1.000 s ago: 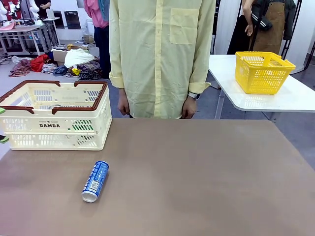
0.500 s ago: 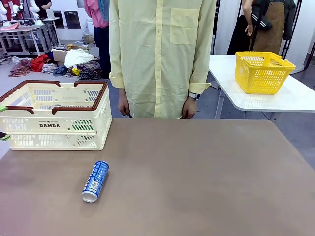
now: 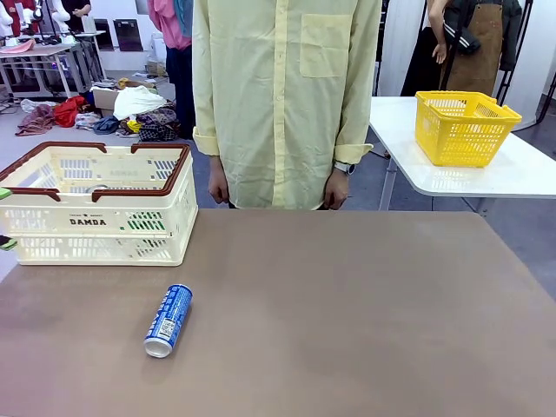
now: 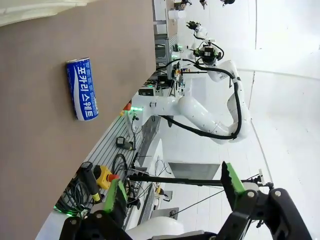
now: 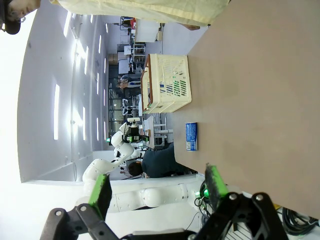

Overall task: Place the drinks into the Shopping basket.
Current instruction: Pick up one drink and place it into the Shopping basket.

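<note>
**A:** So where do the drinks stand right now?

**B:** One blue can (image 3: 168, 320) lies on its side on the brown table (image 3: 365, 313), silver top toward six o'clock, body running up toward twelve, tipped slightly to one. The Shopping basket (image 3: 97, 205) sits just beyond it at about eleven o'clock, near but not touching. A patch of green shows through the slats (image 3: 145, 223) of its front wall; that could be the other can, but I cannot tell for sure.

**B:** The person (image 3: 282, 100) stands at the far edge, at twelve, hands hanging down.

**A:** And the grippers?

**B:** Both spread wide, nothing between the pads. The left gripper (image 4: 175, 192) looks along the table with the blue can at its ten o'clock, well apart. The right gripper (image 5: 157, 192) is likewise holding nothing, with the can (image 5: 191, 136) and the basket (image 5: 167, 83) far off.

**A:** How would the can handle?

**B:** My guess: a slim aluminium wall, stiff if it is full, easy to dent if squeezed hard. It is smooth and round, so lying down it may roll away sideways from a nudge. I would take it across the middle of the body, pads on opposite sides of the curve, not on the ends.
</note>
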Motion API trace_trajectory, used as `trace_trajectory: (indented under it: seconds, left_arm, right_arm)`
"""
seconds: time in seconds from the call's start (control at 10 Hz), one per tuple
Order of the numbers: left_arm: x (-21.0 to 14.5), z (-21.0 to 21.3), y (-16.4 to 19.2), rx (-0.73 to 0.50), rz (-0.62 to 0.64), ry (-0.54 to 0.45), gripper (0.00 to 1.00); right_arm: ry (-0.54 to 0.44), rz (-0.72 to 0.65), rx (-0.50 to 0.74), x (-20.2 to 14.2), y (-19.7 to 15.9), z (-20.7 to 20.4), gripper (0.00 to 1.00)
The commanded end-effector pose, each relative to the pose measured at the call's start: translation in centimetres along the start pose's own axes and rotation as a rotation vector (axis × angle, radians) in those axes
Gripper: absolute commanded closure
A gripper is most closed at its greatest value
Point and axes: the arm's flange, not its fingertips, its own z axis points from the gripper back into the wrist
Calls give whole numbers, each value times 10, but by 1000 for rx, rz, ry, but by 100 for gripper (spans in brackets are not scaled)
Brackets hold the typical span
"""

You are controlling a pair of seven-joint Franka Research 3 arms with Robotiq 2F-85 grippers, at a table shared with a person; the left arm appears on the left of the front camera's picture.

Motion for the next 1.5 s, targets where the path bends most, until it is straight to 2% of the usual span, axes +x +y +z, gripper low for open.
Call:
trace_trajectory:
  seconds: [0.0,0.6,0.7,0.8,1.0,1.2,1.3,1.4]
  left_arm:
    - [-4,-1,-2,-1,7,5,0]
    - [0,0,0,0,0,0,0]
    - [-2,-28,-44,90,-42,49,0]
    - [-9,-76,-93,288,-27,119,0]
    - [-15,-164,-142,611,73,186,0]
    - [-8,-249,-149,973,109,90,0]
    - [-5,-278,-144,1115,115,1,0]
    - [-1,-297,-139,1208,93,-166,0]
  right_arm:
    - [-8,-12,20,2,7,-1,0]
    - [-8,-12,20,2,7,-1,0]
    - [-8,-12,20,2,7,-1,0]
    - [-8,-12,20,2,7,-1,0]
    - [-8,-12,20,2,7,-1,0]
    - [-8,-12,20,2,7,-1,0]
    - [-8,-12,20,2,7,-1,0]
    - [-8,-12,20,2,7,-1,0]
